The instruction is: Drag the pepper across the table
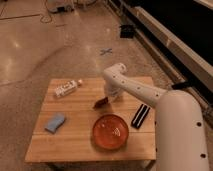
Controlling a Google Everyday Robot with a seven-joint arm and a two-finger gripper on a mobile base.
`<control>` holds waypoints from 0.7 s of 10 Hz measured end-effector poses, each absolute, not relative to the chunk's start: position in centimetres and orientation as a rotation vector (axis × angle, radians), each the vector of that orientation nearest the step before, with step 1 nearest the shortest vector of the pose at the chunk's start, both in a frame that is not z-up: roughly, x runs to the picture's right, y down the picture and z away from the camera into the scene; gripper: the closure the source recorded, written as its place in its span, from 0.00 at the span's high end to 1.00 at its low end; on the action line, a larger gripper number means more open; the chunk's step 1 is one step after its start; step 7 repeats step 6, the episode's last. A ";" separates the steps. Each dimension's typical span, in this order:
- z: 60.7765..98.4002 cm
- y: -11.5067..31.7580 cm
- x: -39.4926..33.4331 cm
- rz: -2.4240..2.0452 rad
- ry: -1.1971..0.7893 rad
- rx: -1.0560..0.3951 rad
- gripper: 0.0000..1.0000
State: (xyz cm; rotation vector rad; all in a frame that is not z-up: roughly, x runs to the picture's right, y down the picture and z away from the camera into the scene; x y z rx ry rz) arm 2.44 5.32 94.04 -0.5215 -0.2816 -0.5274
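The pepper is a small dark red-brown oblong lying near the middle of the light wooden table. My gripper reaches down from the white arm on the right and sits right at the pepper's right end, touching or nearly touching it. The arm's wrist covers the fingers.
A large orange-red bowl stands in front of the pepper. A black flat object lies to the right by the arm. A white bottle lies at the back left, a blue sponge at the front left.
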 end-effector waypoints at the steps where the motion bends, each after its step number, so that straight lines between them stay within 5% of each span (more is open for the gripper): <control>1: 94.2 5.8 2.9 -0.530 -0.280 -0.528 0.46; 7: 95.0 4.7 2.6 -0.554 -0.277 -0.515 0.46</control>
